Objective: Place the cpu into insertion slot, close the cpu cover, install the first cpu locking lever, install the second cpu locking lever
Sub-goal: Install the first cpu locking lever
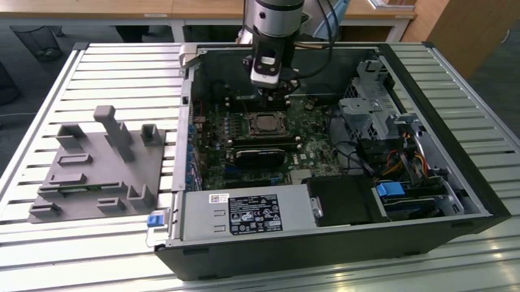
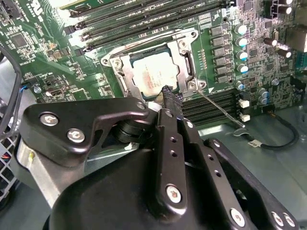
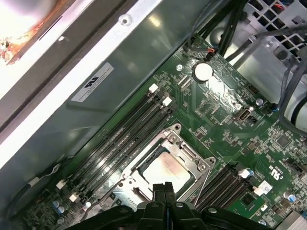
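The pale silvery square cpu [image 2: 154, 76] sits seated under the lowered silvery-framed cpu cover [image 2: 125, 72] — 1 thin wire lever [image 2: 218, 108] looks unlatched — at whose edge the black gripper [image 3: 163, 189] hovers, pressed together, empty.

Arm [image 1: 274, 15]: silver-grey tube with a black joint band.
Cables [image 1: 329, 30]: black, looping just above the gripper [image 2: 170, 96].
Gripper body: matte black and rounded, with angular link plates.
Screws [image 2: 173, 193]: silver socket heads along the links.
Fingers [image 3: 158, 192]: narrow and black, with ribbed tips.
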`<state>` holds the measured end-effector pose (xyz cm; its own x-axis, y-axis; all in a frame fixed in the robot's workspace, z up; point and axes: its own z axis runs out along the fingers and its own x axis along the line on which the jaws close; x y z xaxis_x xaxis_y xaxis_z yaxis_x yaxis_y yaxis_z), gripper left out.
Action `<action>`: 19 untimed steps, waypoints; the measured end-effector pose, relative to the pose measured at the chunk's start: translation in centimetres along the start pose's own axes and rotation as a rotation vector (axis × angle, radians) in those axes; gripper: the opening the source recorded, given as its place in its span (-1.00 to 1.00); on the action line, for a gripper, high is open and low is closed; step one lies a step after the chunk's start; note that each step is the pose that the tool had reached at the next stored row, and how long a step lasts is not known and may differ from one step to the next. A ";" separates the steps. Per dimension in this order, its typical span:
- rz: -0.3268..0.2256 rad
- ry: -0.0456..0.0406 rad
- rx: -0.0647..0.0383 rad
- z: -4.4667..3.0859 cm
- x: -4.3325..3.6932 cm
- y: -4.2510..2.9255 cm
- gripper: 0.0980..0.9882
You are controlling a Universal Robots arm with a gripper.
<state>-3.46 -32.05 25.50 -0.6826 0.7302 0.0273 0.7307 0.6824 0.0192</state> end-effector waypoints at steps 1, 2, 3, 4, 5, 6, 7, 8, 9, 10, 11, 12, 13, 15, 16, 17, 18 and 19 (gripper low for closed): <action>-0.006 0.0001 0.000 0.00 0.00 0.00 -0.95; -0.011 0.0002 0.000 0.00 0.00 0.00 -0.95; -0.016 0.0003 0.000 0.00 0.00 0.00 -0.95; -0.022 0.0004 0.001 0.00 0.00 0.00 -0.95; -0.027 0.0005 0.001 0.00 0.00 0.00 -0.95; -0.033 0.0006 0.001 0.00 0.00 0.00 -0.95; -0.039 0.0007 0.001 0.00 0.00 0.00 -0.95; -0.044 0.0009 0.001 0.00 0.00 0.00 -0.95; -0.050 0.0010 0.001 0.00 0.00 0.00 -0.95; -0.055 0.0011 0.001 0.00 0.00 0.00 -0.95; -0.060 0.0012 0.002 0.00 0.00 0.00 -0.95; -0.066 0.0013 0.002 0.00 0.00 0.00 -0.95; -0.071 0.0014 0.002 0.00 0.00 0.00 -0.95; -0.081 0.0015 0.002 0.00 0.00 0.00 -0.95; -0.085 0.0016 0.002 0.00 0.00 0.00 -0.95; -0.090 0.0017 0.002 0.00 0.00 0.00 -0.95; -0.095 0.0018 0.003 0.00 0.00 0.00 -0.95; -0.100 0.0019 0.003 0.00 0.00 0.00 -0.95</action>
<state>-3.46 -32.06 25.50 -0.7524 0.6581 0.0273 0.6586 0.7522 0.0192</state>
